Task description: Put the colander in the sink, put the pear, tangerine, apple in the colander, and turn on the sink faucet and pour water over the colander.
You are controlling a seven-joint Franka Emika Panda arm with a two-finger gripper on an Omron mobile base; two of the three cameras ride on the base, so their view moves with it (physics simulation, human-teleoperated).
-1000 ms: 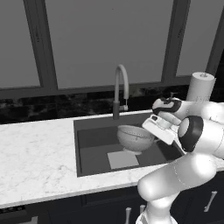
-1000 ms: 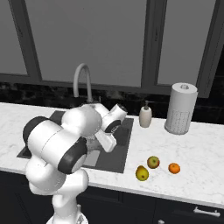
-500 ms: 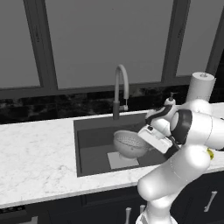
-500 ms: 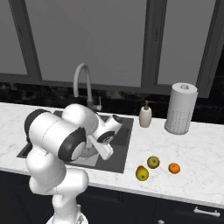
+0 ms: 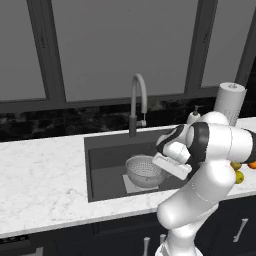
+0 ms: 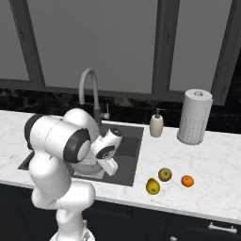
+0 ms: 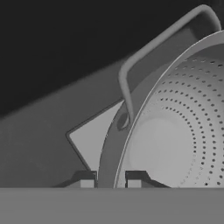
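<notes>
Colander (image 5: 145, 171) low in the sink (image 5: 107, 155), over its pale bottom patch | gripper (image 7: 110, 183) pinched tight on the rim (by the handle) | step: setting it down | next: let go, then reach for the pear (image 6: 152, 186) on the counter (image 6: 207, 174).
</notes>
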